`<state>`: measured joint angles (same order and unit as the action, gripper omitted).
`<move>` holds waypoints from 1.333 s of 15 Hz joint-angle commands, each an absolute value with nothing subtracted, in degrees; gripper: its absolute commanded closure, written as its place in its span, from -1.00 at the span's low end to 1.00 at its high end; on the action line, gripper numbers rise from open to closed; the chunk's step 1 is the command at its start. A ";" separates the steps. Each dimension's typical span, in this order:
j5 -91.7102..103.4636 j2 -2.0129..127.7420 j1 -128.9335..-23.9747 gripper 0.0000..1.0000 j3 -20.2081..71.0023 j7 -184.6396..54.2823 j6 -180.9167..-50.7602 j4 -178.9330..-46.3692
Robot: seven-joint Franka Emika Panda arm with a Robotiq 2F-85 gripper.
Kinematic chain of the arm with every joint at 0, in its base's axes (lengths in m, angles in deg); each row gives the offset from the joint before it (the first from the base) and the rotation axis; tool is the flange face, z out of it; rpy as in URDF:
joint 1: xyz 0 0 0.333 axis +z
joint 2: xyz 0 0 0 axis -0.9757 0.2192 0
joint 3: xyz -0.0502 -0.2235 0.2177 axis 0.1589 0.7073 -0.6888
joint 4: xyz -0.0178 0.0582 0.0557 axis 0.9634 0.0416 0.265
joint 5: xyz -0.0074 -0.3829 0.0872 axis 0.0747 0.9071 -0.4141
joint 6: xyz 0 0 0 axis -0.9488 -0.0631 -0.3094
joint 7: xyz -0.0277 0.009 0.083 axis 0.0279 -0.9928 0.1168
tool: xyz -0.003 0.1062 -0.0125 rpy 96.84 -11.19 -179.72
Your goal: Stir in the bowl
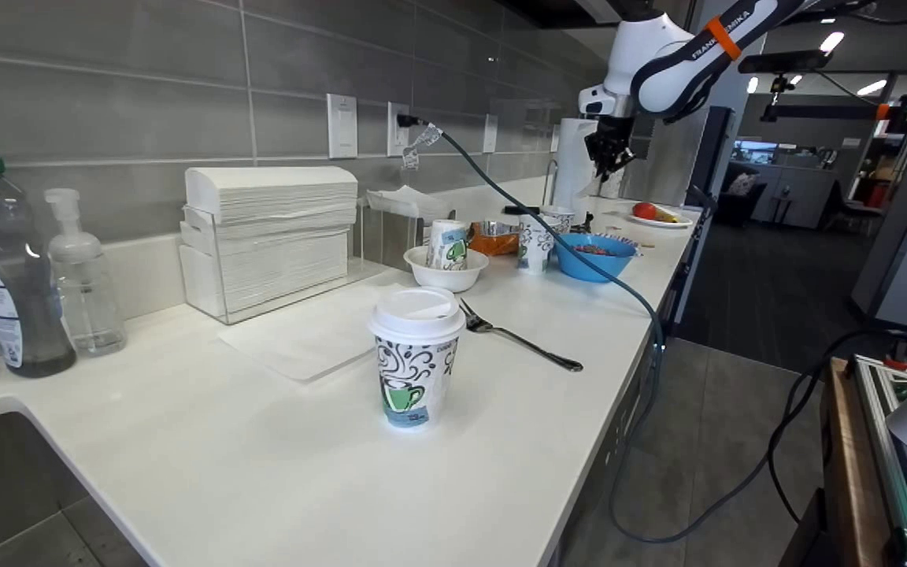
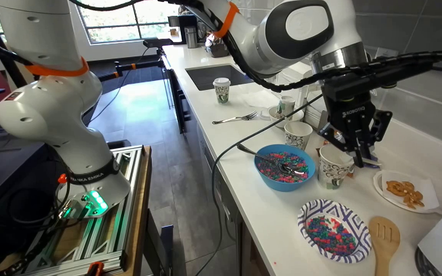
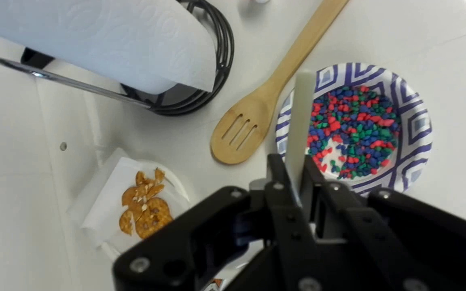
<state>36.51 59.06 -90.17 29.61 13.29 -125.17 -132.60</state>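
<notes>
The bright-blue bowl (image 2: 282,186) stands on the counter with red, green and blue pebbles in it. It also shows in an exterior view (image 1: 575,269). A metal spoon (image 2: 292,170) lies in the pebbles, its handle over the rim. My gripper (image 2: 362,158) is up in the air, beyond the bowl and above a printed paper cup. It is shut on a pale flat stick (image 3: 301,125). In the wrist view the stick sticks out past the fingertips (image 3: 293,173). The stick also shows in an exterior view (image 2: 372,162), apart from the bowl. The bowl is out of the wrist view.
A printed paper cup (image 2: 332,174) stands beside the bowl, another (image 2: 297,132) behind it. A patterned paper bowl (image 3: 417,125) holds pebbles. A slotted wooden spatula (image 3: 239,135), a cookie plate (image 2: 378,184) and a paper towel roll (image 3: 115,40) are nearby. A cable (image 2: 251,134) hangs across the counter.
</notes>
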 commanded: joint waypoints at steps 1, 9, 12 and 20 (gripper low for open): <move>33.13 59.66 -89.97 0.94 29.04 15.50 -128.16 -132.17; 17.38 60.51 -90.85 0.94 26.40 26.97 -128.63 -131.95; 19.08 59.76 -89.69 0.75 27.45 24.88 -127.84 -132.45; 18.91 59.76 -89.73 0.75 27.44 25.01 -127.84 -132.45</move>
